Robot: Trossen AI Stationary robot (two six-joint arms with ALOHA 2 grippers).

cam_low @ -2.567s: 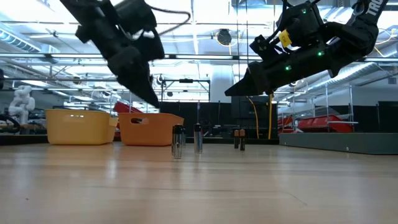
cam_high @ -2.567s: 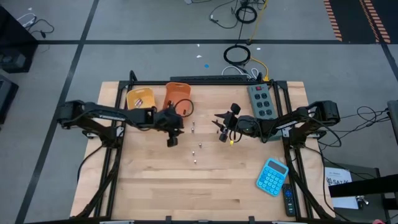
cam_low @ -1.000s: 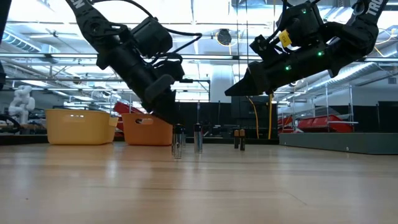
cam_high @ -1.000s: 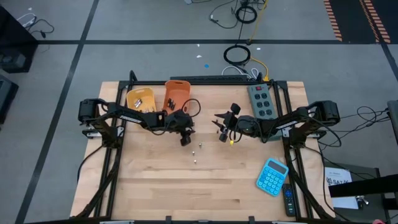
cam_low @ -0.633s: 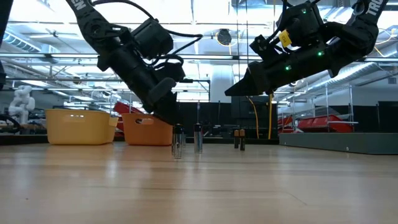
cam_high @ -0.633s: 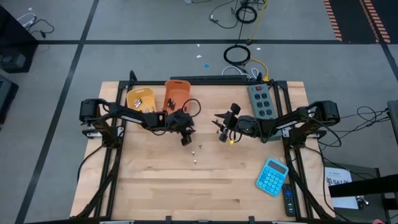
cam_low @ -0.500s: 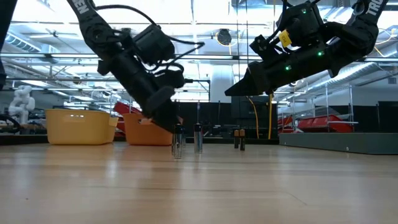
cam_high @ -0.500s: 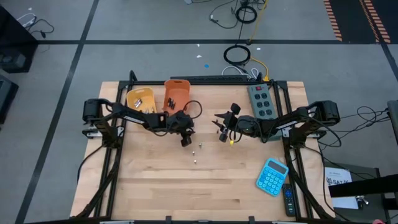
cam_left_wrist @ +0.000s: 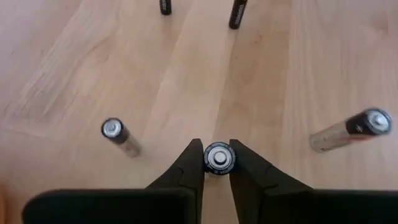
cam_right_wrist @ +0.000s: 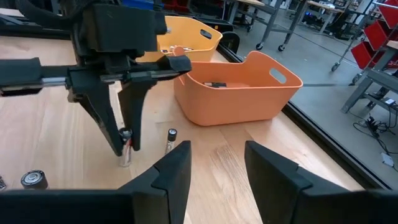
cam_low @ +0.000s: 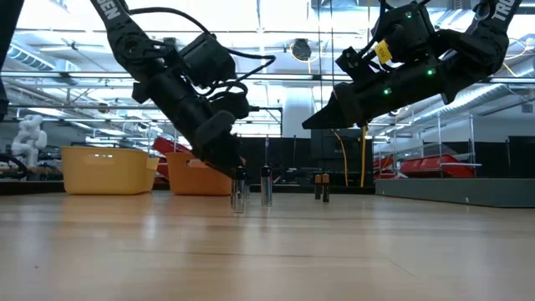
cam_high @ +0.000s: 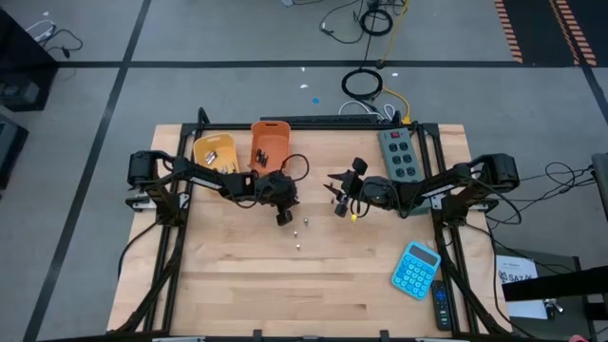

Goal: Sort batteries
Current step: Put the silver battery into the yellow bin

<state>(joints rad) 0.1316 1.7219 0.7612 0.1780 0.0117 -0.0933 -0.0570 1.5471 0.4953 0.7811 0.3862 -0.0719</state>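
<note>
Several small batteries stand upright on the wooden table point(cam_high: 237, 285), near its middle. My left gripper point(cam_high: 284, 218) slants down onto one battery point(cam_left_wrist: 219, 158) and is shut on it. Other batteries stand close by point(cam_left_wrist: 119, 135), point(cam_left_wrist: 349, 129), point(cam_high: 298, 244). My right gripper point(cam_high: 339, 204) hangs open above the table, right of the group, and holds nothing; its fingers point(cam_right_wrist: 180, 168) show wide apart. At the far left stand a yellow bin point(cam_high: 214, 152) and an orange bin point(cam_high: 269, 142), each with batteries inside. My left gripper pinches the standing battery at its top end point(cam_left_wrist: 219, 167) between its two fingertips point(cam_left_wrist: 193, 163). The fingers come slanting down from the table's left side. The battery stays upright with its bottom end on the table point(cam_low: 238, 201).
A grey power strip point(cam_high: 399, 155) lies at the far right, and a blue calculator point(cam_high: 416, 269) and a dark remote point(cam_high: 442, 304) at the near right. Two dark batteries point(cam_low: 322, 188) stand farther back. Bare wood lies along the near side.
My left gripper has sunk a little toward the table and toward the standing battery, and its fingertips now stand at that battery's top. The batteries have kept their places. My right arm has kept still.
</note>
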